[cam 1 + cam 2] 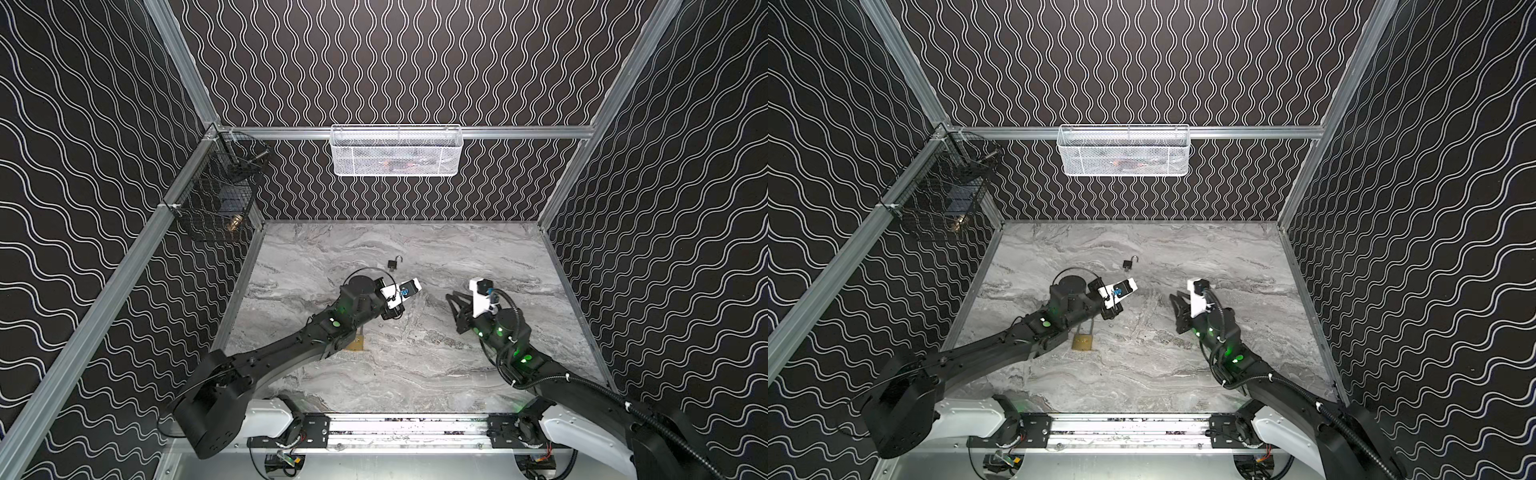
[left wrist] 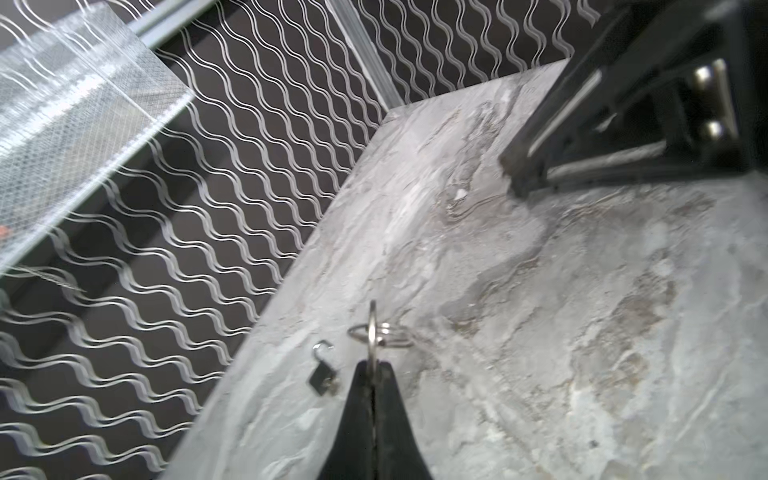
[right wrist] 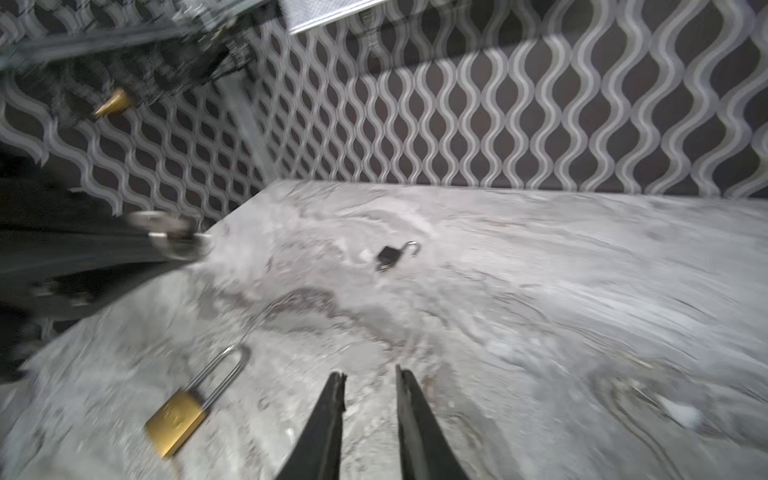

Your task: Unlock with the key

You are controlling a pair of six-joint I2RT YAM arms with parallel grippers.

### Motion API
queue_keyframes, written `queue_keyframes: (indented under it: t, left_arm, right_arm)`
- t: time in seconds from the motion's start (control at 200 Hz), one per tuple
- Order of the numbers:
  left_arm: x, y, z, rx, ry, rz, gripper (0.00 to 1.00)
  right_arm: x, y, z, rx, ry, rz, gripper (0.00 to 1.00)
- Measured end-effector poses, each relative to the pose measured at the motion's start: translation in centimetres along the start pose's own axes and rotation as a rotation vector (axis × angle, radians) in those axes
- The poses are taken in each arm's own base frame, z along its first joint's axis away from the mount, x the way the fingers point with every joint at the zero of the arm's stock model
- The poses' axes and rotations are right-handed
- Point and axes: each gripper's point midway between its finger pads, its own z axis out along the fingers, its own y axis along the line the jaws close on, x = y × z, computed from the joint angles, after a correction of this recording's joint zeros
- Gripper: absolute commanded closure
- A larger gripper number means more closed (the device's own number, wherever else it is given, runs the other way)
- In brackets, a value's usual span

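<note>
We clamp the key (image 2: 372, 332) in our left gripper (image 2: 374, 368) above the table (image 1: 415, 374), our right gripper (image 3: 370, 374) stands apart and empty, and the brass lock (image 1: 1082, 341) lies on it, its shackle seemingly closed, so inserting and turning remain.

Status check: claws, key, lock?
Left claw shut on key. Right claw open, empty. Brass padlock lying free, shackle looks closed. Small black padlock apart, shackle open, not in the way.
</note>
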Motion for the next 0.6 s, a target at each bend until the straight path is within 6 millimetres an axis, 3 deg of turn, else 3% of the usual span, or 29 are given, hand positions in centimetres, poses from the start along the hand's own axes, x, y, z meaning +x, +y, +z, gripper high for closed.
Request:
queue_keyframes:
  t: [0.07, 0.17, 0.325, 0.41, 0.601]
  left_arm:
    - [-0.2, 0.5, -0.4, -0.014, 0.043, 0.087, 1.0]
    - [0.6, -0.1, -1.1, -0.013, 0.105, 0.272, 1.0]
    - [4.5, -2.9, -2.1, -0.006, 0.19, 0.701, 1.0]
    - [5.7, -3.2, -2.4, -0.024, 0.211, 0.919, 1.0]
    - [2.2, -1.1, -3.0, -0.171, 0.186, 1.248, 1.0]
  right_arm:
    - [-0.2, -1.1, -0.1, 0.016, -0.008, 0.043, 0.6]
    - [-0.1, -1.0, 0.2, -0.026, -0.004, 0.085, 0.57]
    - [0.6, 0.2, 0.6, -0.117, 0.027, 0.115, 0.52]
    - [0.8, 0.8, 0.6, -0.159, 0.029, 0.127, 0.49]
    - [0.7, 3.0, 0.2, -0.293, 0.025, 0.12, 0.47]
